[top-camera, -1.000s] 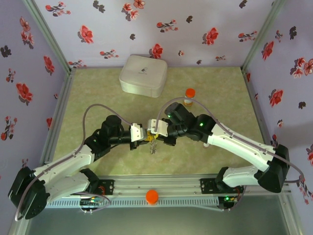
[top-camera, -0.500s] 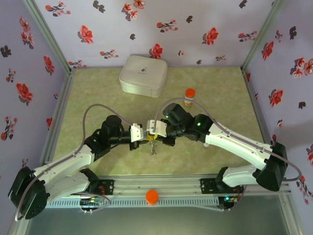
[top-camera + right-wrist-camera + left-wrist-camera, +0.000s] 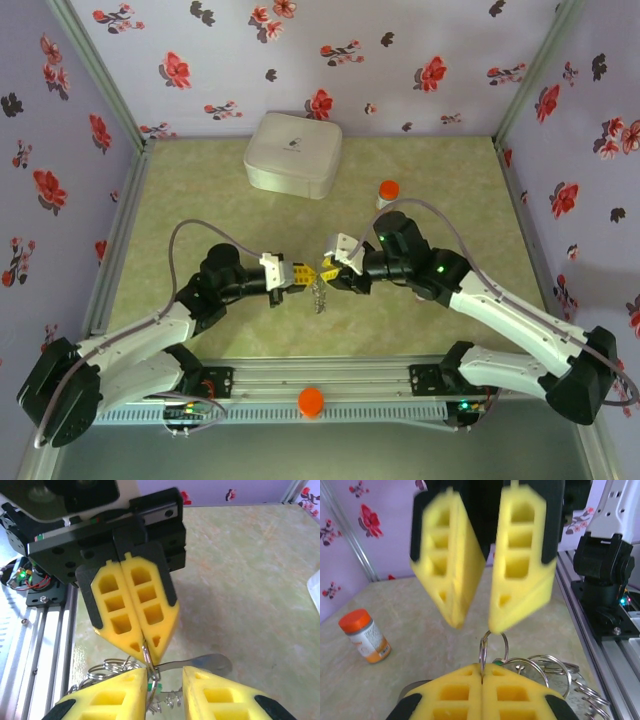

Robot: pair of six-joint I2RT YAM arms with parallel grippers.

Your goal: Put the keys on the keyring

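Between the tips of the left gripper [image 3: 481,671], pressed together, the keyring [image 3: 482,652] is pinched; just ahead, the right gripper [image 3: 473,625] is held apart.

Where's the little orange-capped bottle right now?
In the top view the bottle stands upright on the table, a little right of centre, just beyond the right arm and to the right of the white box.

Straight in front of the white box [image 3: 293,153], the left gripper [image 3: 303,274] and right gripper [image 3: 327,272] meet nose to nose, keyring [image 3: 318,293] dangling between: no passage there. Right of the box, the orange-capped bottle [image 3: 387,192] stands well clear of the right gripper. Left of the box, bare mat [image 3: 190,190], wide open.
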